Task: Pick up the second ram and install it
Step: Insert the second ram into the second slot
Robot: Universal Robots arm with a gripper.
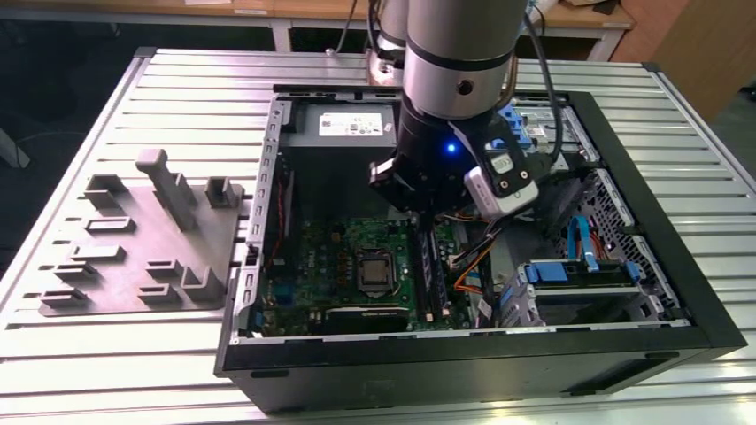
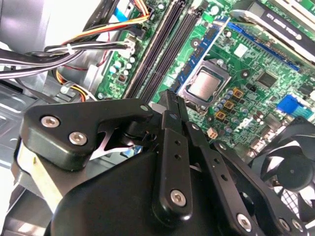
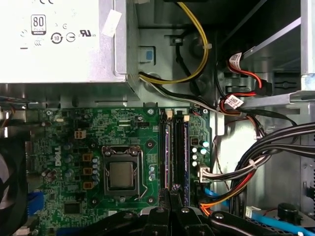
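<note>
Exterior view: I am hovering the gripper (image 1: pixel 420 215) mid-frame inside the case (image 1: pixel 661 292), over the second ram (image 1: pixel 433 273), which is standing in its motherboard (image 1: pixel 343 257) slot.

Second wrist view: the fingers (image 2: pixel 173 110) are sitting closed together, gripping nothing I can see.

First wrist view, lower centre: the gripper (image 3: pixel 170 194) is lining up with one end of the second ram (image 3: pixel 167 152). I am judging this the seating step, calling for straight downward pressure.

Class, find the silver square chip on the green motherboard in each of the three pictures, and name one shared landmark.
Exterior view: the silver chip sits on the green motherboard, to the exterior view's left of the memory slots.
Second wrist view: the silver chip lies beyond the gripper.
First wrist view: the silver chip lies beside the memory slots.
Shared landmark: the long memory slots alongside it.
</note>
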